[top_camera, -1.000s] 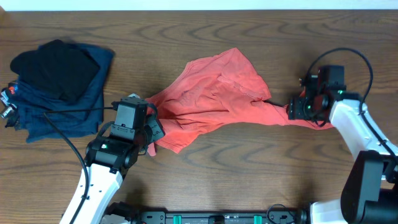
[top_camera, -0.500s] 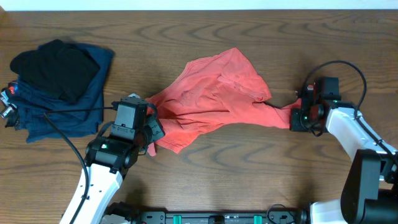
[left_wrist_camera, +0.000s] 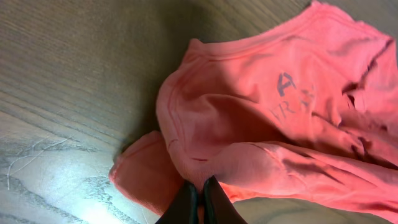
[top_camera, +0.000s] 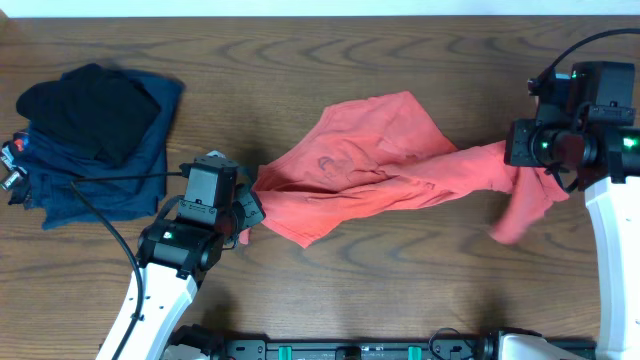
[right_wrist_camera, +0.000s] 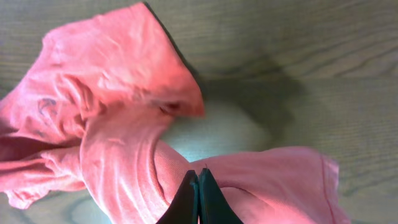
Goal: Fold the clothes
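The clothes, a coral-red T-shirt point(top_camera: 370, 160), lie crumpled across the middle of the wooden table and are pulled out to the right. My left gripper point(top_camera: 248, 203) is shut on the shirt's left edge well above the table; the left wrist view shows its tips point(left_wrist_camera: 199, 183) pinching a fold, with faint lettering showing through the shirt point(left_wrist_camera: 261, 112). My right gripper point(top_camera: 512, 150) is shut on the shirt's right end and holds it lifted, a loose flap point(top_camera: 522, 208) hanging below. In the right wrist view its closed tips point(right_wrist_camera: 198, 173) clamp the cloth point(right_wrist_camera: 118, 93).
A stack of folded navy-blue garments point(top_camera: 110, 170) with a black garment point(top_camera: 90, 105) on top sits at the far left. Small items point(top_camera: 12, 165) lie at the left edge. A black cable point(top_camera: 100, 215) trails from the left arm.
My right gripper closed on the shirt's right end, then rose almost straight up, stretching the shirt out and dragging it rightward. The left gripper kept its hold in place.
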